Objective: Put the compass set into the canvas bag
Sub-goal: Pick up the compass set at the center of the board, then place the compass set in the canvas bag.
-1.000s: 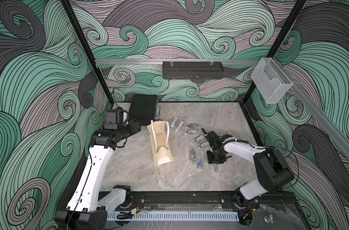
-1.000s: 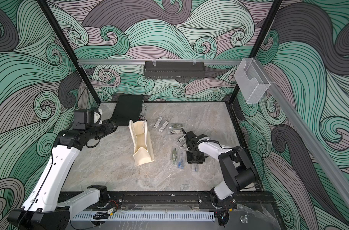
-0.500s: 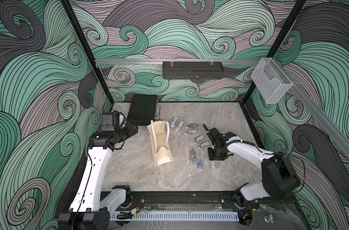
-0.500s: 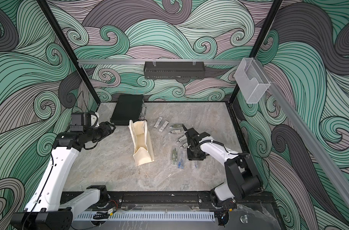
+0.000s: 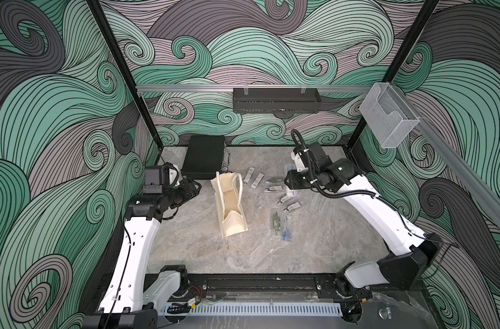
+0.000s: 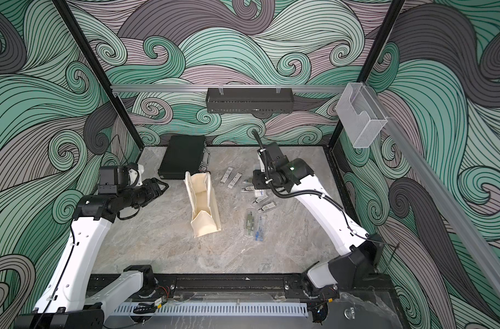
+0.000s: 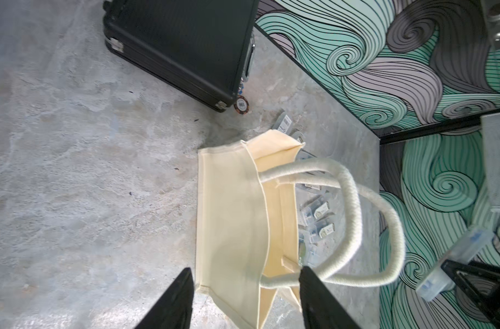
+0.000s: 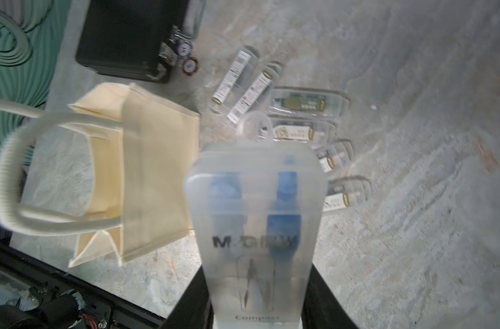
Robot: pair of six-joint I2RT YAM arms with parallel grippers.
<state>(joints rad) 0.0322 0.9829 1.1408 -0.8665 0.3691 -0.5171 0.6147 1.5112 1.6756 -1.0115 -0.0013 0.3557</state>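
Taking twelve o'clock as the back wall, my left hand (image 5: 196, 188) (image 6: 161, 186) hangs at nine o'clock from the canvas bag (image 5: 230, 205) (image 6: 204, 208) (image 7: 231, 213). It is well apart from the bag and clear of the surface (image 5: 186, 242). Its fingers (image 7: 174, 302) are spread wide and empty; in the left wrist view they only frame the bag's near corner.

At eleven o'clock from the bag lies a flat black case (image 5: 204, 161) (image 7: 183, 48), closed, with a poker chip (image 7: 241, 104) just beside its corner.

The bag itself stands near the middle of the surface. Its mouth is up and open, and its two looped handles (image 7: 353, 205) arch above it.

From two to four o'clock of the bag, small clear packs (image 5: 283, 199) (image 6: 260, 202) lie scattered flat on the surface.

Above the far ones, at about two o'clock, my right hand (image 5: 288, 182) (image 8: 257, 307) is clenched on the compass set (image 8: 257, 213) (image 7: 457, 256). It is a frosted plastic case with a blue compass inside and "Compass" printed near the fingers. The set is off the surface, to the right of the bag and not over its mouth.
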